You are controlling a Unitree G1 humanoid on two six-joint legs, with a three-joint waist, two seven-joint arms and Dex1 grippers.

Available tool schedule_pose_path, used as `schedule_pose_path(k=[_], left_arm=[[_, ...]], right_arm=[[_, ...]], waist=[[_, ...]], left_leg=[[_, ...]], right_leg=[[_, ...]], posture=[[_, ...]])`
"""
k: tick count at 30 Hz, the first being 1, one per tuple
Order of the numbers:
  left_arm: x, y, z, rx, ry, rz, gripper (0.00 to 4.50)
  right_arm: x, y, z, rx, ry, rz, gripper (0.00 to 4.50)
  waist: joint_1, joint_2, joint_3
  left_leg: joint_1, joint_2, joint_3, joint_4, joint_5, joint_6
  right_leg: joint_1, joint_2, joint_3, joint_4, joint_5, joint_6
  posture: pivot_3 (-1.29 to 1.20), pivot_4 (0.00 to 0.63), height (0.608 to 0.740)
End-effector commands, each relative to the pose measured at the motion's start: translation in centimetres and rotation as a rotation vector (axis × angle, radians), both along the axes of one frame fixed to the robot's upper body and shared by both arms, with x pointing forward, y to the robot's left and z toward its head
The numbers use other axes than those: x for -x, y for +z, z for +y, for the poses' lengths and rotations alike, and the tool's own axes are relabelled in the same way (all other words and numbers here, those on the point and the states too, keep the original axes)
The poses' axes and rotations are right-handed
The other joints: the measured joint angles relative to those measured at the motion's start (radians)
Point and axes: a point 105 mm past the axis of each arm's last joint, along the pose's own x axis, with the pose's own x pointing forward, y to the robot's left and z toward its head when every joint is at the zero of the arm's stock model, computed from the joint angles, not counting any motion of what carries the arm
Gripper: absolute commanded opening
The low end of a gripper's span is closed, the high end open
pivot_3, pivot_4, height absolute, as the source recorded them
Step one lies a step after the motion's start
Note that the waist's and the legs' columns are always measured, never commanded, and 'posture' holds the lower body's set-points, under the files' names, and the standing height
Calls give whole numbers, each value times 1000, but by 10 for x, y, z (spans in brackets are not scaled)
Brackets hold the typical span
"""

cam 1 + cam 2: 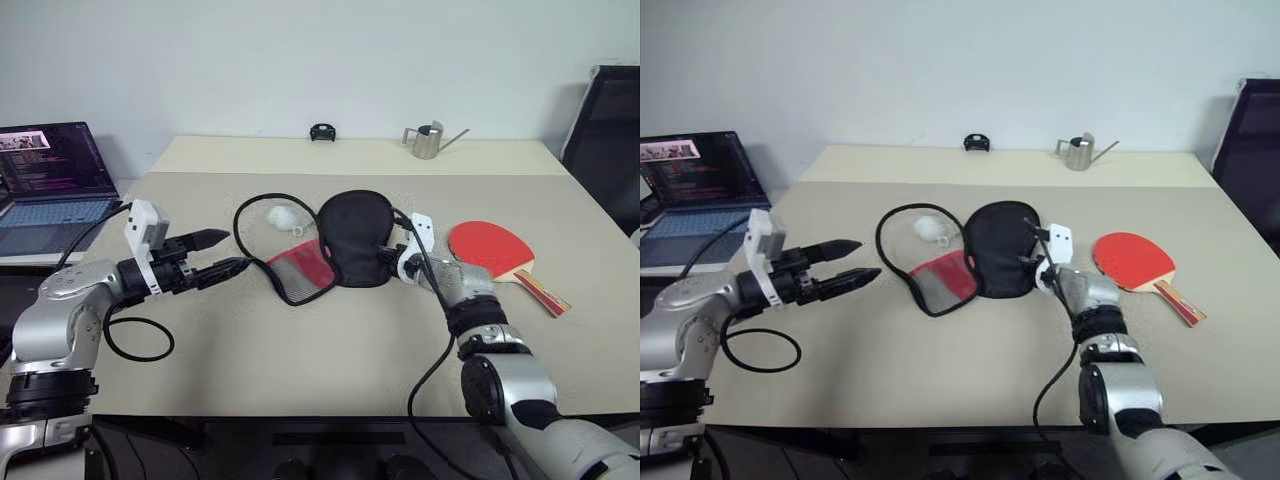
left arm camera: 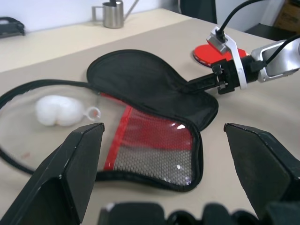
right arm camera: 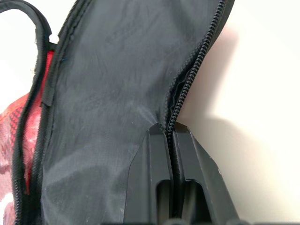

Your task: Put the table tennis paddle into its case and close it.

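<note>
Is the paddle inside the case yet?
No, the table tennis paddle lies on the table beside the case, whose zipper rim the right gripper pinches.

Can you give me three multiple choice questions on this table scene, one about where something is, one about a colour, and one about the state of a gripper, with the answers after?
1. Where does the table tennis paddle lie?
A. Inside the case
B. On the table, on the robot's right of the case
C. On the laptop

2. What colour is the paddle's round face?
A. Red
B. Blue
C. Green

3. What is the right gripper doing?
A. Hanging open above the paddle
B. Holding the small white ball
C. Shut on the zipper rim of the case

Answers:
1 B, the paddle rests flat on the table, apart from the opened case.
2 A, the rubber face shows red in both head views.
3 C, the right wrist view shows both fingers pressed together with the zipper edge between them, while the left gripper stands open.
</note>
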Motion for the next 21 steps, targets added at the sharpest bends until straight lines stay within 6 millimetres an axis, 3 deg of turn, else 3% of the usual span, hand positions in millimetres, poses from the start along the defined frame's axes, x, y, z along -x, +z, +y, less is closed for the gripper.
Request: schedule_pose_path(k=[1, 8, 11, 14, 21], left_arm=[[5, 12, -15, -9, -79, -43, 4500], [6, 11, -28, -14, -135, -38, 4500], [4, 11, -31, -11, -140, -37, 4500], [3, 14, -32, 3, -144, -38, 4500], [3, 12, -37, 0, -162, -32, 4500]], right_arm=[[12, 2, -19, 9, -62, 18, 15], [41, 0, -21, 41, -40, 27, 15], [37, 4, -31, 51, -75, 18, 15], [37, 10, -29, 38, -67, 13, 15], [31, 8, -41, 168, -7, -13, 15]], waist=[[0, 0, 0], [-2, 0, 0], [-5, 0, 0], [-5, 0, 0], [-4, 0, 0]], left_leg=[[0, 0, 0, 0, 0, 0], [0, 0, 0, 0, 0, 0], [1, 0, 1, 0, 0, 0], [1, 0, 0, 0, 0, 0], [1, 0, 1, 0, 0, 0]], right_leg=[[0, 0, 0, 0, 0, 0], [0, 0, 0, 0, 0, 0], [0, 1, 0, 1, 0, 0], [0, 1, 0, 1, 0, 0], [0, 1, 0, 1, 0, 0]], posture=[[0, 150, 740], [0, 150, 740], [0, 150, 740], [0, 150, 740], [0, 150, 740]])
